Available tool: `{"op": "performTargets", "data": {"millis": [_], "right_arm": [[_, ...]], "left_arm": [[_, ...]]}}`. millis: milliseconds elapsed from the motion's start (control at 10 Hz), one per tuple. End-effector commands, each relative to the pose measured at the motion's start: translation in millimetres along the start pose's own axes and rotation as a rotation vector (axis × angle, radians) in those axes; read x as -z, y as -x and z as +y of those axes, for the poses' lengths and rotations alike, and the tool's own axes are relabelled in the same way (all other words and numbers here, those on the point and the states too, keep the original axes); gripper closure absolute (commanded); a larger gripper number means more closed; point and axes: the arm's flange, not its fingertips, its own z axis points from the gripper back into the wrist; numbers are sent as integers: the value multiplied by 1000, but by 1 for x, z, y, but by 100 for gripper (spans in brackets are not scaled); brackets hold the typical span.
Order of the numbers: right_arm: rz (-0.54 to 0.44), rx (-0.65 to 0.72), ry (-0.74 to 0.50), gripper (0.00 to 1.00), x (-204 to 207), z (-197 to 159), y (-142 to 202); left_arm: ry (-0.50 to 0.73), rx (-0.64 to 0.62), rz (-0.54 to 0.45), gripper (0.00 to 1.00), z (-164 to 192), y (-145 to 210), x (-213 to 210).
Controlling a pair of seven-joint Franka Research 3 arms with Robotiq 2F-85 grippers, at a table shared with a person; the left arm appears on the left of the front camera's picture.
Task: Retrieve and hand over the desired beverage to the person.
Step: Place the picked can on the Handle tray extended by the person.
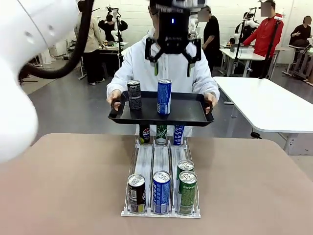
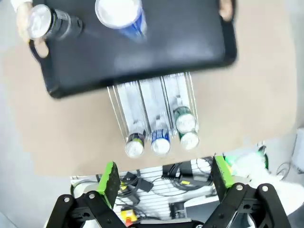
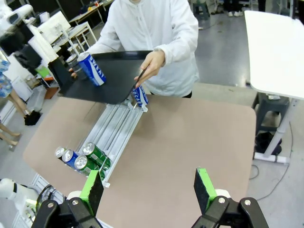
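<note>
A robotics lab or testing hall, laid out with many workstations.

A grey polished floor (image 1: 73,105) and plain white walls are seen behind the brown table (image 1: 63,186). White work tables (image 1: 266,105) are set in rows, and more are seen farther back with people (image 1: 90,41) standing at them. Other robot rigs are mounted at those tables. A three-lane can rack (image 1: 161,166) is placed on the brown table as a test fixture. Bundled cables and electronics (image 2: 161,183) are visible below the table edge in the left wrist view.
</note>
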Motion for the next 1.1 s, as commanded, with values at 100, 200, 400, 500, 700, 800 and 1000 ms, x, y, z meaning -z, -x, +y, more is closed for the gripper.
{"op": "performTargets", "data": {"millis": [100, 200, 400, 500, 700, 800, 1000], "right_arm": [[0, 1, -3, 0, 2, 0, 1], [0, 1, -3, 0, 2, 0, 1], [0, 1, -3, 0, 2, 0, 1], [0, 1, -3, 0, 2, 0, 1], [0, 1, -3, 0, 2, 0, 1], [0, 1, -3, 0, 2, 0, 1], [0, 1, -3, 0, 2, 0, 1]], "left_arm": [[-1, 164, -21, 0, 59, 105, 30], [-13, 213, -61, 0, 77, 123, 37], [5, 318, -102, 0, 117, 140, 57], [17, 353, -113, 0, 135, 146, 65], [-35, 354, -64, 0, 166, 149, 79], [-69, 327, 5, 0, 179, 149, 80], [-196, 267, 124, 0, 202, 151, 81]]}}
